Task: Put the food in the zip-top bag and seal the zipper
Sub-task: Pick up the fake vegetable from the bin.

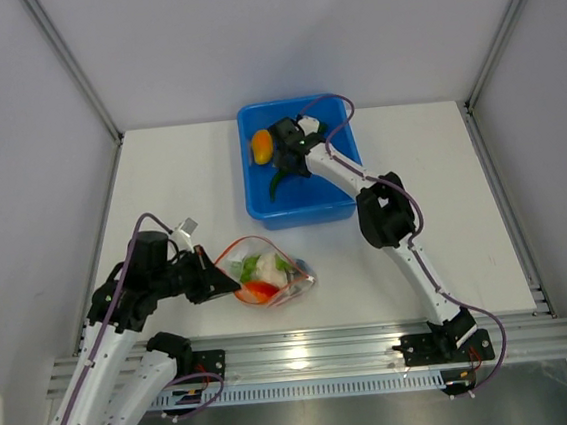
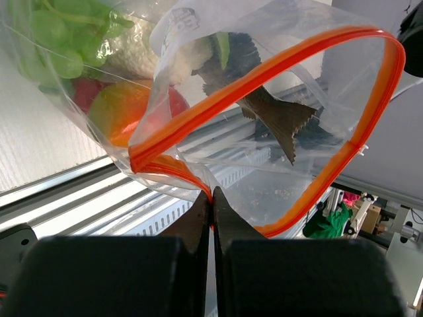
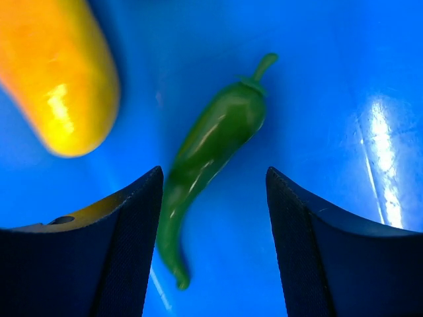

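A white table (image 1: 467, 235) carried a rectangular blue plastic tub (image 1: 299, 214) at its far middle. Nearer the arms, a clear, crinkly zip-top bag (image 1: 300, 281) lay on its side, close in front of the tub.

The left gripper (image 2: 212, 196) was clenched on the bag's mouth edge, its two black jaws pressed together over the thin red-orange zipper strip (image 2: 264, 68). The strip stood open in a wide loop, so the bag was unsealed.

Much of the food was already inside the bag. The left wrist view showed a grey toy fish (image 2: 264, 109) with its tail toward the mouth, a white toy cauliflower (image 2: 149, 53), pale green pieces (image 2: 59, 39) and a red-orange toy fruit (image 2: 122, 109). All were bunched at the closed end.

At least three pieces were left in the tub, one a dark green piece partly hidden behind the right gripper. The others in view were an orange-yellow toy pepper (image 3: 63, 79) and a glossy green toy chili (image 3: 211, 142), lying just beside each other on the blue floor. The right gripper (image 3: 213, 191) hung in the tub with its jaws spread wide on either side of the green chili, holding nothing. Whether its pads touched the chili could not be told.

By this reckoning the task was well past halfway. The chili, the pepper and the dark green piece were yet to be moved to the bag, and the zipper was yet to be pressed shut.
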Tool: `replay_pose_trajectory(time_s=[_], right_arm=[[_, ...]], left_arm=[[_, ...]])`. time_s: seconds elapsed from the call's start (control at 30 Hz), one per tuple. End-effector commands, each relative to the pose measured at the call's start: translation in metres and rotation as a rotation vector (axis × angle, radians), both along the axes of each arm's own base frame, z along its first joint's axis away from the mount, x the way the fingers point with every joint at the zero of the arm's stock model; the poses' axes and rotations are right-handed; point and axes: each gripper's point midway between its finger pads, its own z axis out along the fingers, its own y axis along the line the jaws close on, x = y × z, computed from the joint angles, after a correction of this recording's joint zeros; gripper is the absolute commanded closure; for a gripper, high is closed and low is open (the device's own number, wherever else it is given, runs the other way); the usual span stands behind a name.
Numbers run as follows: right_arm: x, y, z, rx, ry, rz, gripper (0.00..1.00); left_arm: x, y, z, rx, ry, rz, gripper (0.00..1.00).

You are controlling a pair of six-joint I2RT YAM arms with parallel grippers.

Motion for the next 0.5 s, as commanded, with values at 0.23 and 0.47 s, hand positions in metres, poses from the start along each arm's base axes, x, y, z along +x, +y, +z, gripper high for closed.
replay_pose_trajectory(time_s=[0.23,0.47], right_arm=[[0.025,0.008,-0.015,0.085,-0.009,-0.037,0.38],[0.017,0.002,-0.025,0.064,0.032,-0.04,0.62]], left_arm=[[0.005,-0.004,0.002,-0.018,-0.071,-0.052,1.0],[0.009,-0.006,0.0,-0.018,-0.067,-0.059,0.99]])
